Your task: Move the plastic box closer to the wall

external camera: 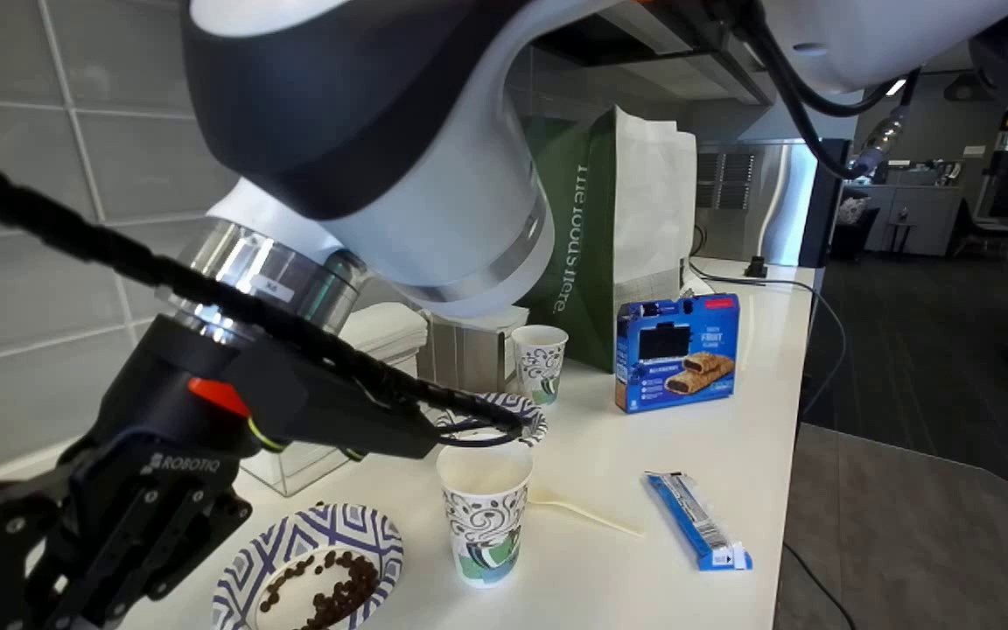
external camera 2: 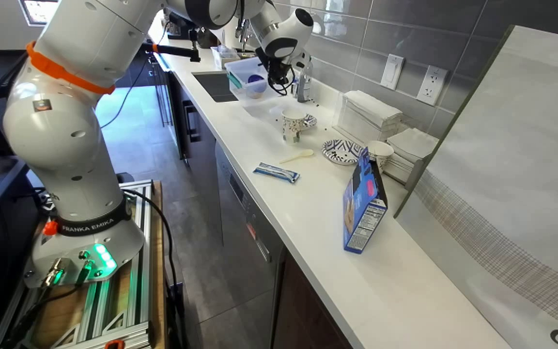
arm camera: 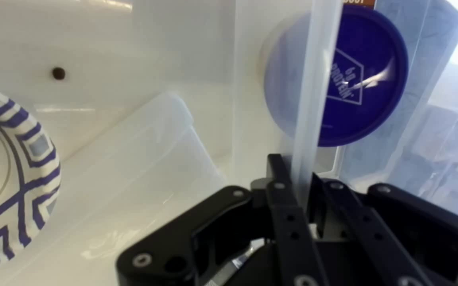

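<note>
The plastic box [external camera 2: 246,89] is a clear bin with a light-blue clip [external camera 2: 234,80]. In an exterior view it stands at the far part of the counter, beside the sink. In the wrist view its upright wall and rim [arm camera: 319,75] run down between the fingers. My gripper [arm camera: 302,174] is shut on that rim, one finger inside and one outside. A container with a dark-blue round lid [arm camera: 356,79] is inside the box. My gripper also shows in an exterior view [external camera 2: 279,80]. I cannot tell whether the box is lifted. The wall [external camera 2: 414,39] is grey tile with white outlet plates.
A milky see-through piece [arm camera: 141,190] and a plate with dark bits [arm camera: 18,178] lie beside the box. The sink [external camera 2: 211,86] is on its aisle side. A bottle [external camera 2: 304,83] stands near the wall. A paper cup [external camera 2: 292,127] and blue carton [external camera 2: 364,208] stand along the counter.
</note>
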Tool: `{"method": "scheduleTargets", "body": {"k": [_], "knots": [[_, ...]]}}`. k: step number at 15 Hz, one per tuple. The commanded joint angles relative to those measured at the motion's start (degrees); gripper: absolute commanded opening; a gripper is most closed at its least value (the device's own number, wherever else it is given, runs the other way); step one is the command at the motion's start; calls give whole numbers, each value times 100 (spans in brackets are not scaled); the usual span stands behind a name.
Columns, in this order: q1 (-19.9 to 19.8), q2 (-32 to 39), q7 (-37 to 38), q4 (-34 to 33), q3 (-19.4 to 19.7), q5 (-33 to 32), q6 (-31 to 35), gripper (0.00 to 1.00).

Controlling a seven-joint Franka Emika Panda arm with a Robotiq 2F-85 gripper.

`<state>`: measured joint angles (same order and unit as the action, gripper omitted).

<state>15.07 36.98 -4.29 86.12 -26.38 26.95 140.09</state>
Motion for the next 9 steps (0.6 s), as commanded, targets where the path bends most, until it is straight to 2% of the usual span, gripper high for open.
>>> {"method": "scheduleTargets", "body": {"k": [1,9], "knots": [[112,-268,732,16,268,152,510,2],[673,-349,2859,162,1317,-280,1771,2]]}}
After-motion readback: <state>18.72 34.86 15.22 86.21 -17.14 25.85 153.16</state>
